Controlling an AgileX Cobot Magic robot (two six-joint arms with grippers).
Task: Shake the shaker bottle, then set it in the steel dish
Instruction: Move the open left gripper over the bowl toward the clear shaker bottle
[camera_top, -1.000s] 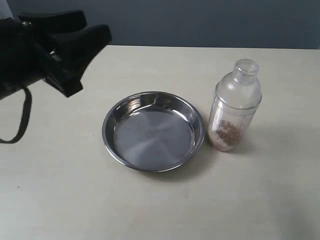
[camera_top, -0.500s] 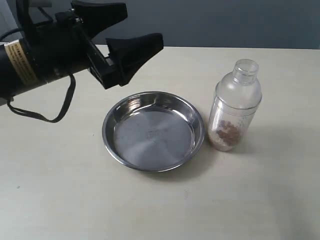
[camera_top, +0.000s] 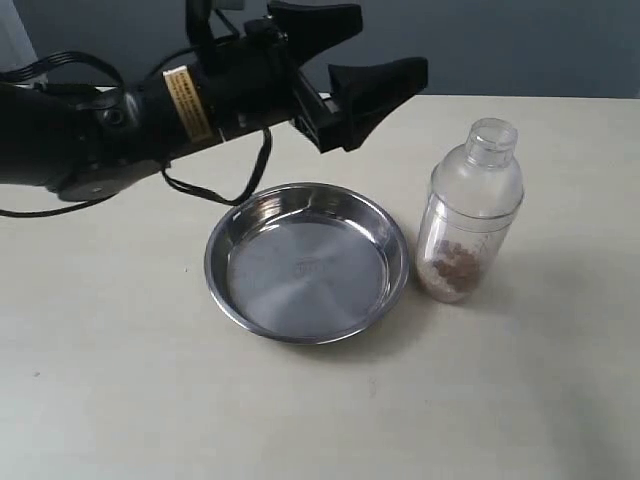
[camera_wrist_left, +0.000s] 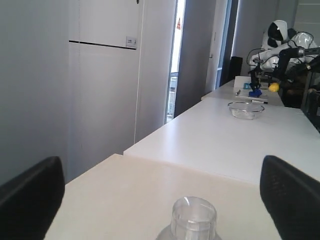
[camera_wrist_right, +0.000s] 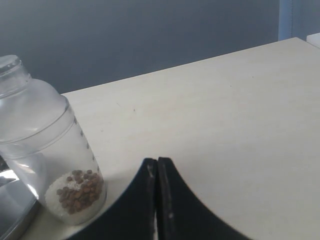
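- The left gripper (camera_top: 386, 44) hangs above the table (camera_top: 120, 390) over the far rim of the steel dish (camera_top: 300, 272), its black jaws spread wide with nothing between them.
- The jaws point toward the shaker bottle (camera_top: 468, 215), which stands upright on the table just to the right of the dish, close to its rim; whether the two touch cannot be told.
- Brown granules lie in a low heap at the bottom of the bottle; its small round cap is on.
- The dish sits flat on the table with nothing inside it, its polished bottom catching the light.
- A yellow label (camera_top: 187, 103) shows on the left arm's black body, and a black cable (camera_top: 212, 192) loops beneath it.
- From the left wrist, the gripper (camera_wrist_left: 160, 200) frames the bottle (camera_wrist_left: 194, 220) ahead, one black finger (camera_wrist_left: 30, 197) at either edge of the view and both well clear of the cap.
- Beyond it in that view stretch further white tables, one carrying a clear bowl (camera_wrist_left: 245, 109).
- From the right wrist, the right gripper (camera_wrist_right: 157, 167) shows its jaws pressed together on nothing, low over the table near the bottle (camera_wrist_right: 50, 145).
- A sliver of the dish (camera_wrist_right: 12, 212) appears beside the bottle's base in that view.
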